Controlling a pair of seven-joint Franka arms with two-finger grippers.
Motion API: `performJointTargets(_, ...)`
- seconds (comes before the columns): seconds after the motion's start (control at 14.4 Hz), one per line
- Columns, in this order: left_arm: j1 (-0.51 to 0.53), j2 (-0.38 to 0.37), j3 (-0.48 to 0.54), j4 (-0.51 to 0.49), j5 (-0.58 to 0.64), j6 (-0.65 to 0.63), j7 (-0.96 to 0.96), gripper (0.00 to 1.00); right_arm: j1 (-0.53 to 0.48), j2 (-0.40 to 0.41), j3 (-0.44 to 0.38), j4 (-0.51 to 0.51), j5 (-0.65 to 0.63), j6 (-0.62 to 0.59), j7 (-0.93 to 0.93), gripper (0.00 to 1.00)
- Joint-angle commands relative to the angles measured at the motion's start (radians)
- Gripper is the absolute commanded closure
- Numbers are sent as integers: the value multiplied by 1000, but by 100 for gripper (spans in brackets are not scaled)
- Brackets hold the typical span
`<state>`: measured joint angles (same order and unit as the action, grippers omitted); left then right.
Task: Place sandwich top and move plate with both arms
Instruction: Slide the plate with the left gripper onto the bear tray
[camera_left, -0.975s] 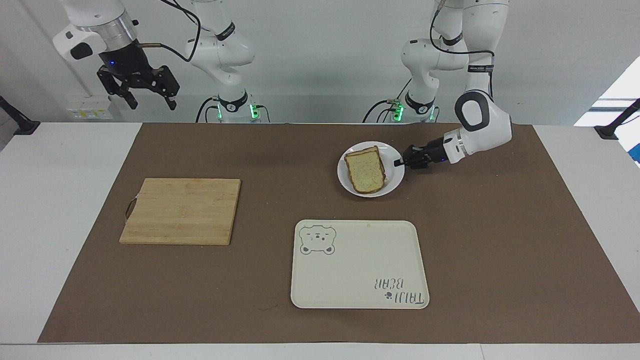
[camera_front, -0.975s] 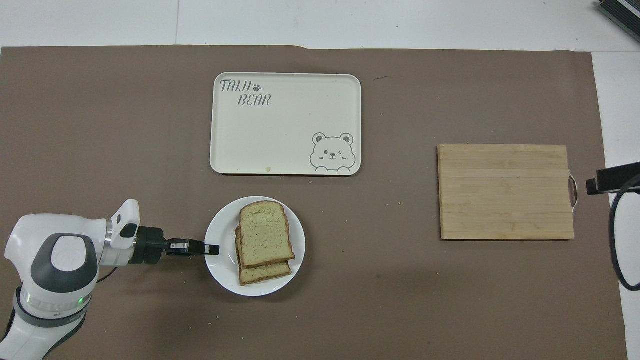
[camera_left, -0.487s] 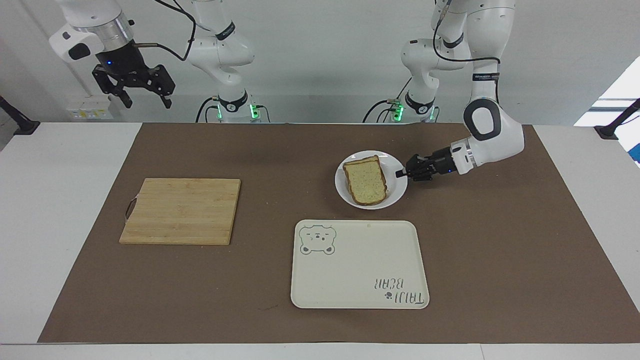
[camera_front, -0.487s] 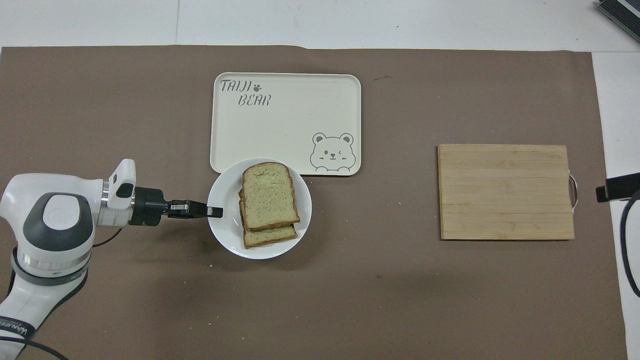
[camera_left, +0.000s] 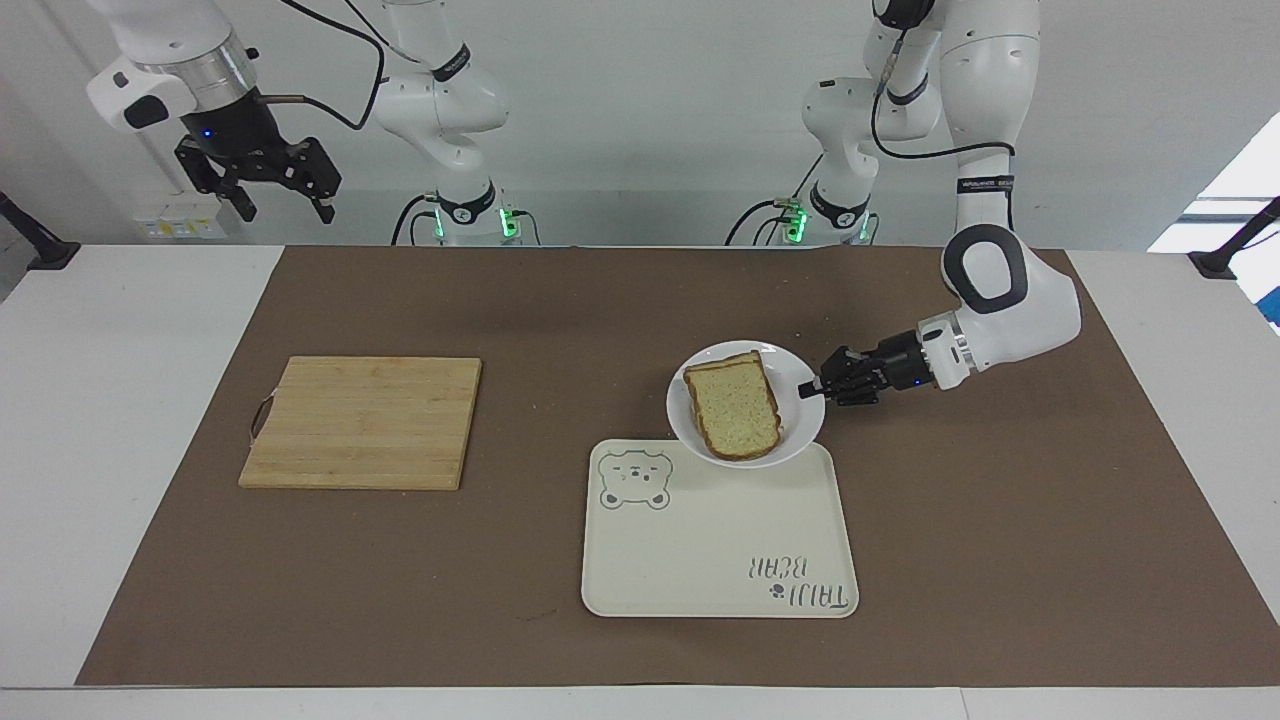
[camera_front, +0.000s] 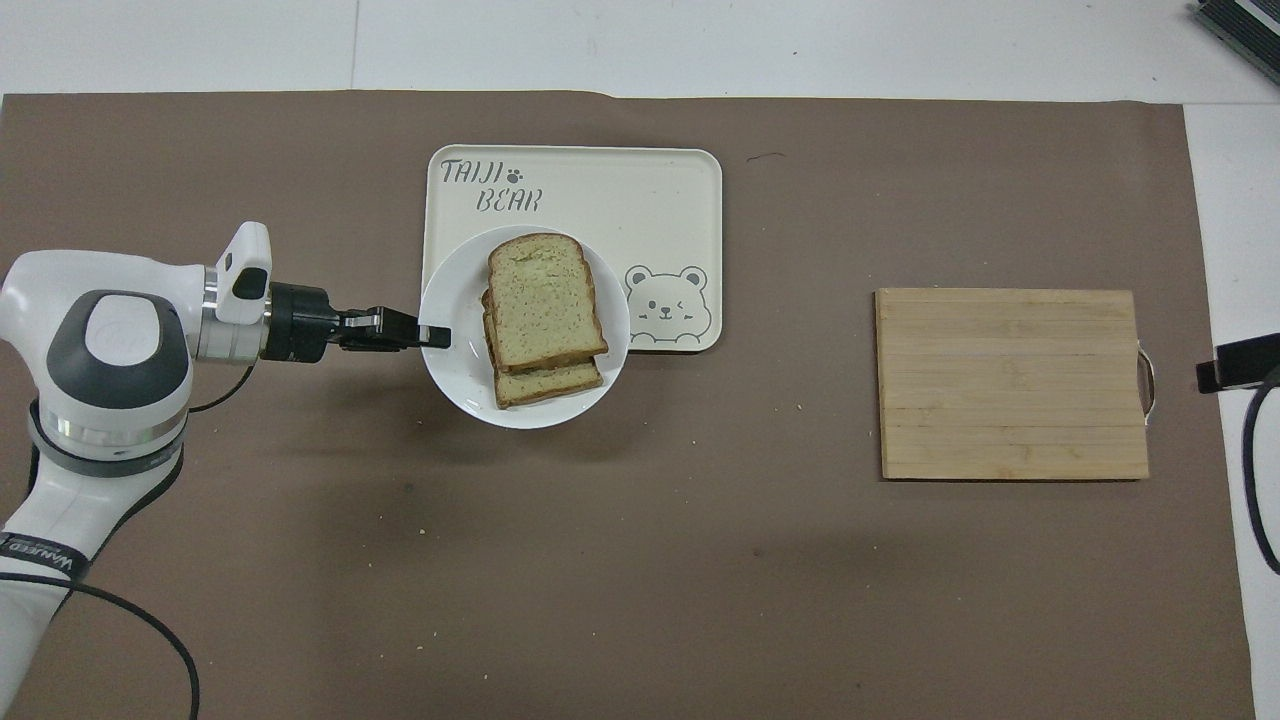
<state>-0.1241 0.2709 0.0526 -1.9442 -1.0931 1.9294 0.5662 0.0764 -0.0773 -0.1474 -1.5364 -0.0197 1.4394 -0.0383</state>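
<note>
The sandwich top (camera_left: 737, 407) lies on a second bread slice (camera_front: 560, 383) on the white plate (camera_left: 790, 375). My left gripper (camera_left: 808, 389) is shut on the plate's rim on the side toward the left arm's end of the table. The plate overlaps the tray's edge nearer to the robots. In the overhead view the plate (camera_front: 455, 370), the sandwich top (camera_front: 543, 300) and the left gripper (camera_front: 435, 337) show the same. My right gripper (camera_left: 285, 210) is open and empty, raised high over the right arm's end of the table, where the arm waits.
The cream bear tray (camera_left: 700, 560) lies partly under the plate; it also shows in the overhead view (camera_front: 640, 190). A wooden cutting board (camera_left: 365, 420) lies toward the right arm's end, also in the overhead view (camera_front: 1010, 385). A brown mat (camera_left: 1000, 520) covers the table.
My left gripper has carried the plate with the sandwich away from the robots, from the mat to over the tray's near edge. The right gripper has drifted slightly outward.
</note>
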Motion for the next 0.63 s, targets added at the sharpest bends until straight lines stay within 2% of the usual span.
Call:
performJointTargets(0.0, 15, 80, 3, 154, -22, -105, -68, 100, 5, 11, 12, 16, -26, 44, -64, 0)
performJointTargets(0.14, 14, 112, 1, 206, -22, -96, -135, 100, 5, 8, 12, 15, -31, 47, -106, 0)
performJointTargets(0.28, -2, 172, 1, 312, -16, -90, -210, 100, 3, -1, 12, -2, -31, 46, -107, 0)
performJointTargets(0.56, -26, 220, -3, 314, -21, 5, -207, 100, 2, -2, 9, -4, -22, 47, -101, 0)
